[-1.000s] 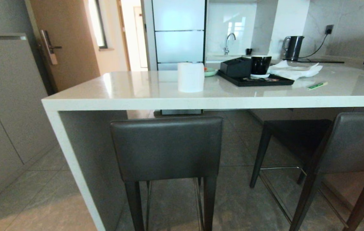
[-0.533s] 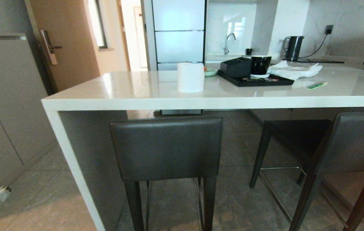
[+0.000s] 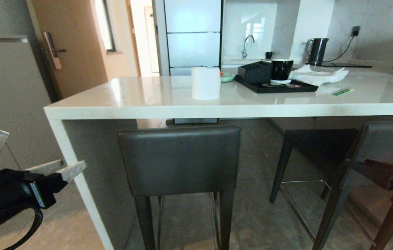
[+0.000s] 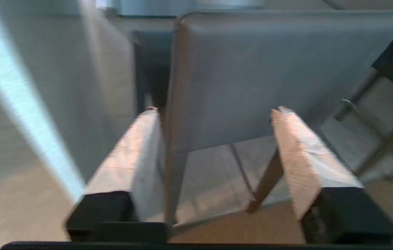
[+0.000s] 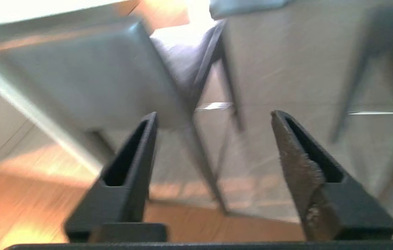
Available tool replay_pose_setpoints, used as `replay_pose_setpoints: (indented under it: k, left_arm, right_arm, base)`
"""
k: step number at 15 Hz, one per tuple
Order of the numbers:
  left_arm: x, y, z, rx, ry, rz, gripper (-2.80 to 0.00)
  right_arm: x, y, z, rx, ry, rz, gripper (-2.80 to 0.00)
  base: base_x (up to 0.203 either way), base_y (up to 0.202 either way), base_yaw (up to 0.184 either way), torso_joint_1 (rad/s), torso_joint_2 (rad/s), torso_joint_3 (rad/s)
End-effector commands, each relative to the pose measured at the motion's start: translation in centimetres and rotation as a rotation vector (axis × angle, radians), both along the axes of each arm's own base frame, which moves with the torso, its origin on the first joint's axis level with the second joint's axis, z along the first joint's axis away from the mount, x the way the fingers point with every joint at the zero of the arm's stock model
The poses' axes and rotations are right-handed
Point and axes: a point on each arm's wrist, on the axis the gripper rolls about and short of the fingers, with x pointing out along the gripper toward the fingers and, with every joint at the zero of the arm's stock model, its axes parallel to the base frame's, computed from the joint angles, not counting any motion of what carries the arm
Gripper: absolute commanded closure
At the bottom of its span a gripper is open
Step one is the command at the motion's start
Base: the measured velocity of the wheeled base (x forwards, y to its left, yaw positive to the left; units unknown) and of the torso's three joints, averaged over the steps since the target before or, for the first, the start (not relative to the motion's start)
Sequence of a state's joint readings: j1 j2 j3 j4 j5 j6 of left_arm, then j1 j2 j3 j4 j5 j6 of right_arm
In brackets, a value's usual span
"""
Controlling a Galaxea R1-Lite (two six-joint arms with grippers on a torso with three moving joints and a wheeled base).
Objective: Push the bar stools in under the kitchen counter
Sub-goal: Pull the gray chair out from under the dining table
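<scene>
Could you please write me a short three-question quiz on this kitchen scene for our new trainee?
1. True or false: the left gripper is clamped on the nearer bar stool's backrest.
2. Which item stands on the kitchen counter nearest its front edge: A) the kettle, B) the paper roll, C) the black tray?
3. How do the right gripper's jaws stand?

Key
1. False: its jaws stand apart in the air, short of the backrest.
2. B.
3. Open, holding nothing.
</scene>
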State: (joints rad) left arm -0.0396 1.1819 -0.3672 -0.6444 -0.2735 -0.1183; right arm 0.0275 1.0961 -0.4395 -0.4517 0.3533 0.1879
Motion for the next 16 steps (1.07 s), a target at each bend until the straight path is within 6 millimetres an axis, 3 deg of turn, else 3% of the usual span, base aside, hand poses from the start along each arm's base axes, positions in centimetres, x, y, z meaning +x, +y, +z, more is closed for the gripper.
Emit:
replay_pose_setpoints:
  k: [1,5,8,10,16]
  left_arm:
    - [3.7,2.0,-2.3,-0.062,0.084,-0.144,-2.8]
    - [6.8,6.6,-5.9,-0.127,0.037,-0.33,-2.8]
    - [8.7,8.0,-8.8,-0.111,-0.034,-0.458,-2.8]
    - [10.3,8.2,-11.1,-0.116,-0.031,-0.507,-2.8]
    - [17.2,6.9,-12.3,-0.052,-0.146,-0.666,-2.8]
  right_arm:
    - [3.3,0.3,-1.5,0.015,0.109,0.098,-2.8]
    - [6.5,0.9,-4.0,-0.031,0.101,0.371,-2.8]
    - [9.4,1.4,-5.5,-0.035,0.068,0.524,-2.8]
    - [11.3,1.7,-5.6,-0.017,-0.015,0.661,-2.8]
    - [17.4,2.9,-8.5,-0.022,-0.073,0.725,-2.8]
  base:
    - [0.0,0.0,0.0,0.0,0.0,0.0]
    - [0.0,0.0,0.0,0.0,0.0,0.0]
    - [0.0,0.0,0.0,0.0,0.0,0.0]
    - [0.0,0.0,0.0,0.0,0.0,0.0]
    - [0.0,0.0,0.0,0.0,0.0,0.0]
